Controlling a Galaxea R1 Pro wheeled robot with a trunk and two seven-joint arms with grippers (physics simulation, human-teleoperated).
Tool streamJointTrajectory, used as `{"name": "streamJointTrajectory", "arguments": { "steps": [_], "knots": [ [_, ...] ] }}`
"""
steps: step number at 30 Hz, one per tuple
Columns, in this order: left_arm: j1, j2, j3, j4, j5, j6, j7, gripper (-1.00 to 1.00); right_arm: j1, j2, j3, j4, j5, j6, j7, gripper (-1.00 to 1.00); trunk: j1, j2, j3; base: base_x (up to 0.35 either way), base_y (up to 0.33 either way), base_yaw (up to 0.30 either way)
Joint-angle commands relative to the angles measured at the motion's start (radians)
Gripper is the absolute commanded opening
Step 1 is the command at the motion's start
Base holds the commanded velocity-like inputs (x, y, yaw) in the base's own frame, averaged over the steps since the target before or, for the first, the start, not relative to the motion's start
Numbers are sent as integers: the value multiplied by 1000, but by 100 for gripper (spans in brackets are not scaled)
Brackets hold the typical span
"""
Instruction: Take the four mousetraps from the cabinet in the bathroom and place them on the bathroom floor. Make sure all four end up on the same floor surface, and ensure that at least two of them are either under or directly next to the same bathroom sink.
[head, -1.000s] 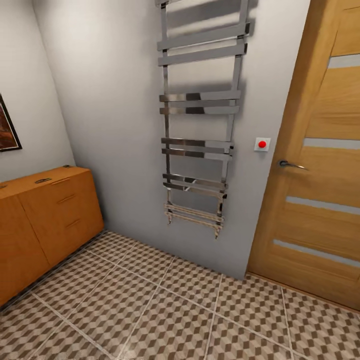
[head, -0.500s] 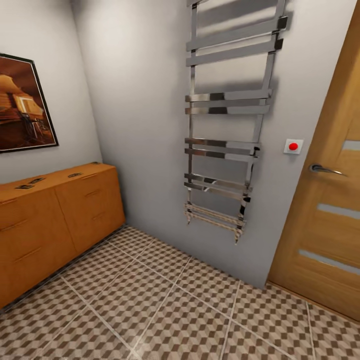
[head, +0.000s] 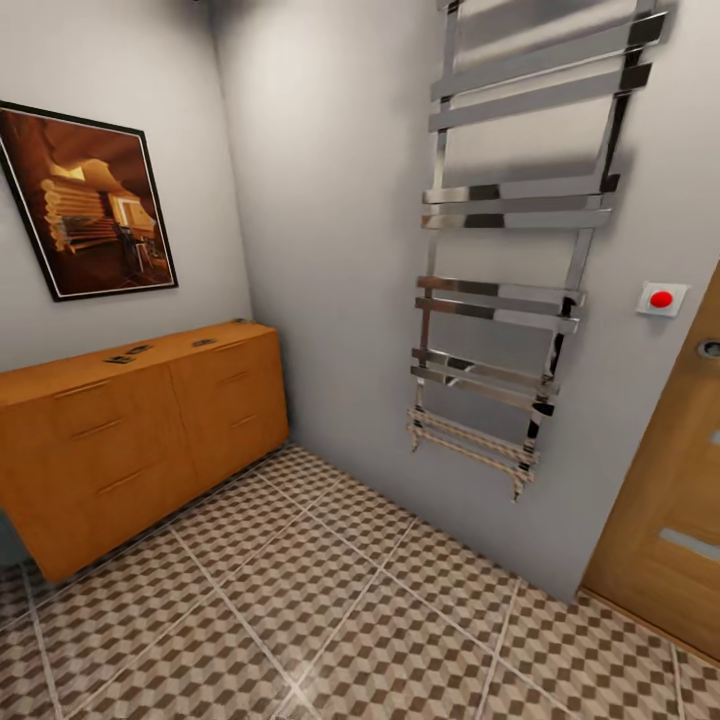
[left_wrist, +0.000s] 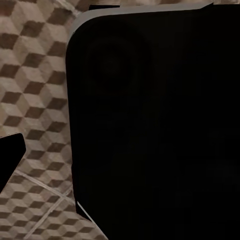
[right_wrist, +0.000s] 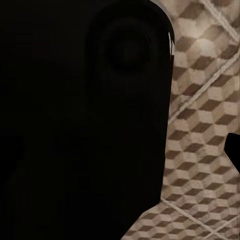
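Mousetraps (head: 130, 353) atop cabinet (head: 150, 430), far corner, claws unseen

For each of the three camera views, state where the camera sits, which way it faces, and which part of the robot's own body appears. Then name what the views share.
Head view: high on the robot, facing forward and down at the orange-brown wooden cabinet, chrome towel rail and cube-patterned tiled floor; no arm visible.
Left wrist view: faces down at the floor past a black body part.
Right wrist view: the same, black part.
Shared: the floor.
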Motion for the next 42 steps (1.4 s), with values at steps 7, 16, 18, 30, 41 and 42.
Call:
{"name": "streamJointTrajectory", "arguments": {
  "steps": [7, 16, 18, 30, 41, 42],
  "knots": [
    [0, 0, 1, -1, 0, -1, 0, 100, 0, 0, 1, 0, 1, -3, -1, 100, 0, 0, -1, 0, 0, 274],
    [0, 0, 1, -1, 0, -1, 0, 100, 0, 0, 1, 0, 1, -3, -1, 100, 0, 0, -1, 0, 0, 274],
    [0, 0, 1, -1, 0, -1, 0, 100, 0, 0, 1, 0, 1, -3, -1, 100, 0, 0, -1, 0, 0, 274],
    [0, 0, 1, -1, 0, -2, 0, 100, 0, -1, 1, 0, 1, -3, -1, 100, 0, 0, -1, 1, 0, 236],
    [0, 1, 0, -1, 0, -2, 0, 100, 0, -4, 1, 0, 0, -4, -1, 100, 0, 0, -1, 147, 0, 45],
    [0, 1, 0, -1, 0, -1, 0, 100, 0, -5, 1, 0, 0, -4, -1, 100, 0, 0, -1, 299, 0, 5]
  ]
}}
